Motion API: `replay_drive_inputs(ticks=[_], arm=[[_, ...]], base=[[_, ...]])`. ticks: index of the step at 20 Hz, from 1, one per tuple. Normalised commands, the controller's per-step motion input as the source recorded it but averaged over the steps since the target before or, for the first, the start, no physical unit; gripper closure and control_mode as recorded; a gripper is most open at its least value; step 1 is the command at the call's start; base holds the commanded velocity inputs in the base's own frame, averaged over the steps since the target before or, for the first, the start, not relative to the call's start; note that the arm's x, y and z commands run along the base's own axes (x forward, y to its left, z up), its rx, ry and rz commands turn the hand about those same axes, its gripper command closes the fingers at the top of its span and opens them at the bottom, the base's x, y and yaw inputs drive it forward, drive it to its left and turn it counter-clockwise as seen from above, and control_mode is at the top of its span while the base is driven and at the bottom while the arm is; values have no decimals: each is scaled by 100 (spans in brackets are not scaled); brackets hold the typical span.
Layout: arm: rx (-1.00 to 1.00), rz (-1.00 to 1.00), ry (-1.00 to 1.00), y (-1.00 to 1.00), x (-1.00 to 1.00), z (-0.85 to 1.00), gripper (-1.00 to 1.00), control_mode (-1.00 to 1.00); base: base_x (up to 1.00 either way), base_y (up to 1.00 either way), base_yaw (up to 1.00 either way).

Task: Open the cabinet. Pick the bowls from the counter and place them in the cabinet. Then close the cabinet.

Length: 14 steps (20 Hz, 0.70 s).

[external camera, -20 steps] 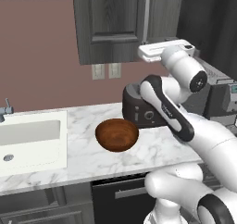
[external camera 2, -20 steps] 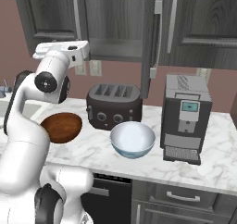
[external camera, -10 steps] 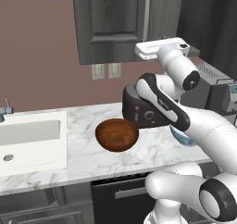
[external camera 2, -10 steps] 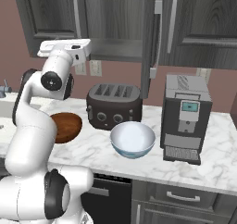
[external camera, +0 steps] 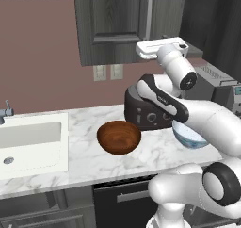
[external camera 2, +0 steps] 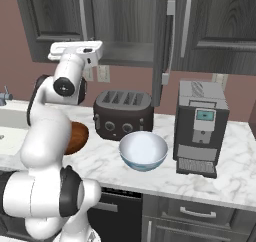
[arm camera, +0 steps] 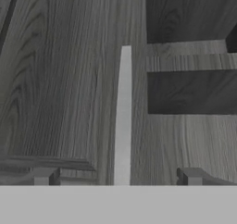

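The cabinet (external camera: 110, 24) hangs above the counter (external camera: 80, 123). Its left door (arm camera: 55, 79) is closed and carries a vertical silver handle (arm camera: 122, 116). The right door (external camera 2: 161, 46) stands swung out, baring a grey inner shelf (arm camera: 190, 56). My gripper (arm camera: 116, 177) is open and empty, facing the left door, with the handle centred ahead between the fingertips (arm camera: 42, 176). The white hand (external camera: 160, 47) sits level with the cabinet's lower part. The brown wooden bowl (external camera: 118, 136) and the white and pale blue bowl (external camera 2: 143, 150) both rest on the counter.
A dark toaster (external camera 2: 122, 113) stands behind the bowls, with a coffee machine (external camera 2: 200, 128) at its right. The white sink (external camera: 28, 142) and a faucet (external camera: 4, 111) are at the left. Wall outlets (external camera: 107, 71) sit under the cabinet. Dark drawer fronts (external camera 2: 200, 213) run below the counter.
The hand has shifted only slightly, up and toward the cabinet, while the arm's links have swung. The jaws have stayed open and the bowls have not moved.
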Motion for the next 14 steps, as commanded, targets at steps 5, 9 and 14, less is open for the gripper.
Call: replay_drive_inputs(ticks=[5,9,14], arm=[[2,0,0,-9,28,0,-100,-100],[0,0,0,-1,26,0,-100,-100],[0,0,0,0,19,0,-100,-100]], base=[[0,0,0],[0,0,0],[0,0,0]])
